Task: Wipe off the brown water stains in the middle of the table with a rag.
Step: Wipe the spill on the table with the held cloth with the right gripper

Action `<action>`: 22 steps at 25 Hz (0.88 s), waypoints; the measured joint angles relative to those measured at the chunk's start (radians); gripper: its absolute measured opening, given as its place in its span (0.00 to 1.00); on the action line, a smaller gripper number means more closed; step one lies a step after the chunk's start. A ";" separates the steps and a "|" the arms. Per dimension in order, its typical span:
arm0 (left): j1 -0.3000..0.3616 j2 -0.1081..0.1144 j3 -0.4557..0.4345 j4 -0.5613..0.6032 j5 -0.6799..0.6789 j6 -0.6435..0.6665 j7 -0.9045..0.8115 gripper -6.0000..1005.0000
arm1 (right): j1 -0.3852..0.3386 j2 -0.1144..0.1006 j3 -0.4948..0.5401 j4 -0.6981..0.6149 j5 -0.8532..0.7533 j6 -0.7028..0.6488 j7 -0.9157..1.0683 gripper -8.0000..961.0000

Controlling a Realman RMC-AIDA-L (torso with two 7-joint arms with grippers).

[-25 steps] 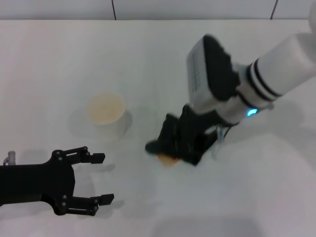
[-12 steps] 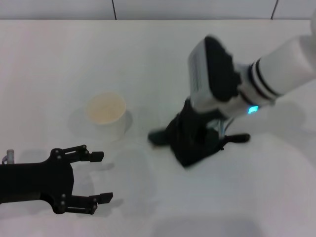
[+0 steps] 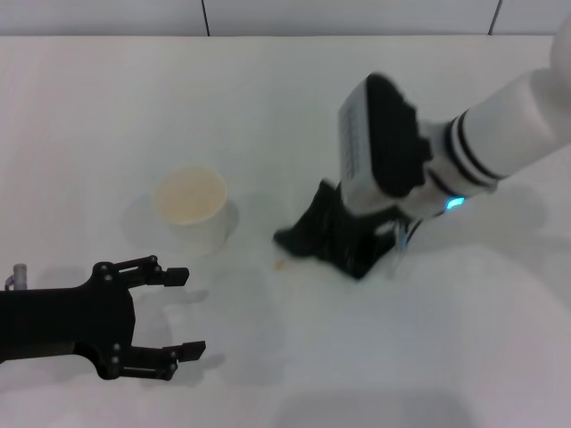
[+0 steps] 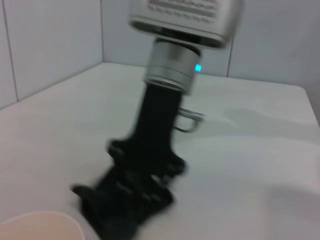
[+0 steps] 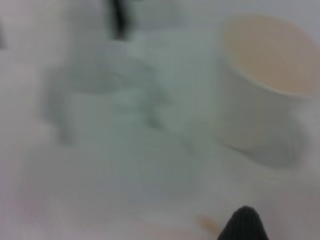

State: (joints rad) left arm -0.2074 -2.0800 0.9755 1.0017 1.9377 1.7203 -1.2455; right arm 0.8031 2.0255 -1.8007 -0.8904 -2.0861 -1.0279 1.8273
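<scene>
The brown water stains [image 3: 280, 264] have shrunk from a patch to a faint speck just right of the white cup [image 3: 192, 208] mid-table [image 3: 107, 107]. We idle our left gripper [image 3: 181, 313], fingers spread, at the near-left. Our right gripper [image 3: 343, 239], pinching the rag [image 3: 332, 239], has swept back beside the speck, so one more pass should finish.

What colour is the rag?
Black; the soft crumpled black rag shows best in the head view.

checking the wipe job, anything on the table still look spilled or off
Yes: a small orange-brown smear remains on the table, just beside the rag toward the white cup. Nothing else looks odd.
</scene>
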 joint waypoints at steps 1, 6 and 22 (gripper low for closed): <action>0.000 0.000 0.000 0.000 -0.003 -0.001 0.000 0.89 | 0.001 0.000 -0.025 -0.009 0.020 -0.019 0.002 0.08; -0.001 0.001 0.000 0.000 -0.009 -0.005 0.000 0.89 | -0.006 0.002 -0.139 -0.069 0.127 -0.078 0.004 0.08; -0.001 0.002 -0.002 0.000 -0.016 -0.015 0.000 0.89 | 0.057 -0.005 -0.076 0.056 0.039 0.118 -0.006 0.11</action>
State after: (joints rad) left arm -0.2086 -2.0784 0.9740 1.0017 1.9219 1.7056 -1.2456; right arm 0.8602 2.0204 -1.8769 -0.8346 -2.0476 -0.9099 1.8215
